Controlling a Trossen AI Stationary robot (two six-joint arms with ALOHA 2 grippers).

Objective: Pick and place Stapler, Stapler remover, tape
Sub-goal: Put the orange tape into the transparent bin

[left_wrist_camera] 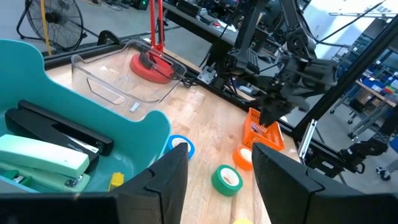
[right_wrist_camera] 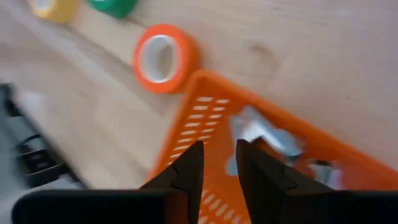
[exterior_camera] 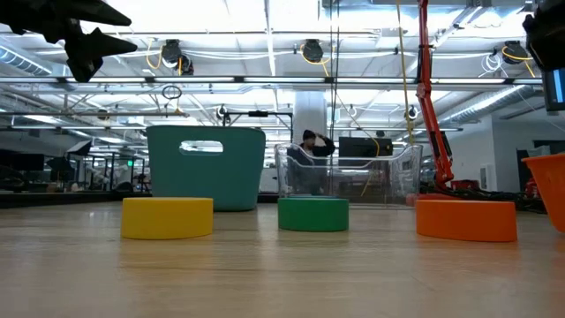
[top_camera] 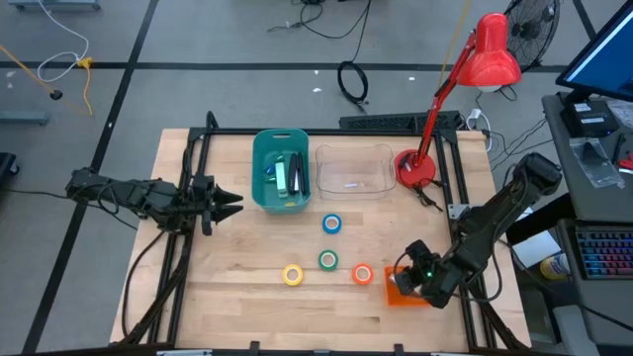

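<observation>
Right gripper [top_camera: 413, 280]: low over the orange basket [top_camera: 400, 290] at the table's 4 o'clock corner; in its wrist view the two fingers stand a narrow gap apart with nothing between them.
Basket contents: small metal claw-like pieces [right_wrist_camera: 264, 134] lie inside, under the fingertips; they look like staple removers, though their exact count cannot be told.
Left gripper [top_camera: 232, 203]: waits raised at the table's 9 o'clock side, just beside the teal bin [top_camera: 281, 169], fingers moderately apart and empty.
Staplers: a black stapler [left_wrist_camera: 59, 127] and a pale green stapler [left_wrist_camera: 40, 157] already lie in the teal bin.
Tape: four rolls stay on the wood. The orange roll [top_camera: 362, 274] lies just beside the basket, at about 9 o'clock from the right gripper; the green roll [top_camera: 327, 260] and yellow roll [top_camera: 293, 275] follow farther along the same direction; the blue roll [top_camera: 331, 224] sits toward 11 o'clock, nearer the bins.
Clear tray [top_camera: 352, 170]: beside the teal bin, seemingly empty.
Key relation: the orange roll is the nearest loose item, and the right arm is far nearer to it than the left. The roll lies flat with its hole upward, so a grasp would probably straddle the ring wall from above.
Judgement: staplers placed, removers apparently in the basket, tape yet to be gathered.
</observation>
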